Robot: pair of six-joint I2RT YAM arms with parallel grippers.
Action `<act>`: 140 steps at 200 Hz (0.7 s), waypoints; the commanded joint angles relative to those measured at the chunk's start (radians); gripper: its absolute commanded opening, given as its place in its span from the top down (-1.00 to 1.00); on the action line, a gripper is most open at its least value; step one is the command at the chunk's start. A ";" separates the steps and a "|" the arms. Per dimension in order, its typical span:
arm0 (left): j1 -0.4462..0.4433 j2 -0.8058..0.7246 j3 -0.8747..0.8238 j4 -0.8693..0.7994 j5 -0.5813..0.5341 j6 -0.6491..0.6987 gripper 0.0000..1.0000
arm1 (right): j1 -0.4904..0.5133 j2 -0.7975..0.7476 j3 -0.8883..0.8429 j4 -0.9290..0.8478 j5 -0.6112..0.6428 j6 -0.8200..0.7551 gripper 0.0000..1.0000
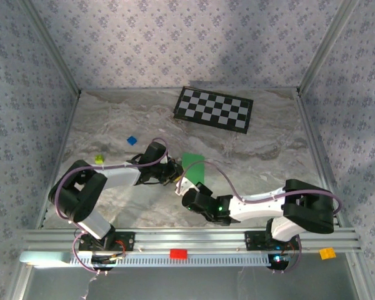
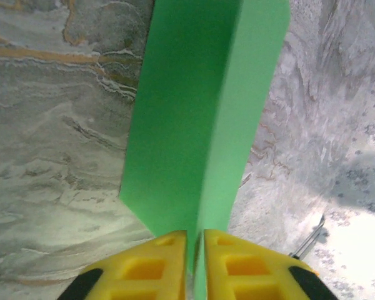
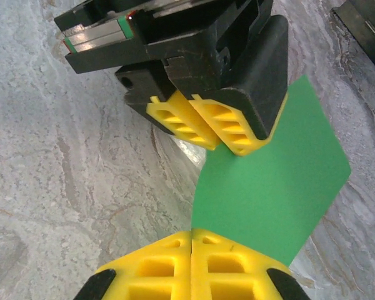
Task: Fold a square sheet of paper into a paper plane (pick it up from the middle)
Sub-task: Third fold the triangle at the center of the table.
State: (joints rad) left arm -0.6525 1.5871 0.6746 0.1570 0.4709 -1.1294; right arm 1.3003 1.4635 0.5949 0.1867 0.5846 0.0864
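Observation:
The square sheet of paper is bright green and hangs just above the marble table, bent along a lengthwise fold. My left gripper is opening around one end of it, the paper running into the thin slit between its yellow fingertips. My right gripper comes in from the near side and is shut, the sheet's edge running into the seam between its fingertips. The left gripper faces it, opening at the sheet's far corner. No pointed plane shape shows.
A black-and-white checkerboard lies at the back. A tiny blue block and a yellow-green block sit left of the grippers. Red and orange blocks rest on the front rail. Patterned walls enclose the table.

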 commanded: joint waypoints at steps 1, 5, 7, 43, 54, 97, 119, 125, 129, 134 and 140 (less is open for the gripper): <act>-0.001 -0.054 0.007 -0.057 -0.030 0.028 0.48 | -0.020 -0.030 -0.012 -0.029 -0.055 0.037 1.00; -0.001 -0.061 0.011 -0.073 -0.038 0.033 0.37 | -0.024 -0.033 -0.014 -0.030 -0.065 0.040 1.00; 0.000 -0.063 0.012 -0.082 -0.042 0.039 0.31 | -0.028 -0.034 -0.014 -0.030 -0.072 0.042 1.00; 0.003 -0.142 0.058 -0.244 -0.140 0.104 -0.02 | -0.118 -0.071 -0.036 -0.002 -0.323 0.107 1.00; 0.009 -0.165 0.070 -0.283 -0.167 0.122 -0.04 | -0.160 -0.082 -0.046 0.007 -0.445 0.123 1.00; 0.049 -0.192 0.116 -0.346 -0.160 0.178 0.08 | -0.346 -0.073 -0.035 0.018 -0.879 0.267 1.00; 0.059 -0.168 0.145 -0.346 -0.127 0.195 0.23 | -0.397 -0.043 -0.039 0.067 -1.037 0.304 1.00; 0.060 -0.157 0.154 -0.346 -0.119 0.200 0.25 | -0.402 -0.037 -0.041 0.080 -1.063 0.309 1.00; 0.060 -0.149 0.162 -0.344 -0.111 0.204 0.27 | -0.405 -0.034 -0.043 0.088 -1.078 0.310 1.00; 0.060 -0.139 0.169 -0.343 -0.102 0.207 0.29 | -0.407 -0.028 -0.043 0.094 -1.097 0.312 1.00; 0.060 -0.128 0.181 -0.340 -0.093 0.211 0.31 | -0.409 -0.024 -0.042 0.102 -1.117 0.314 1.00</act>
State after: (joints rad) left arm -0.5953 1.4208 0.7975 -0.1585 0.3298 -0.9604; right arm 0.9016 1.4158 0.5598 0.2333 -0.3164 0.3454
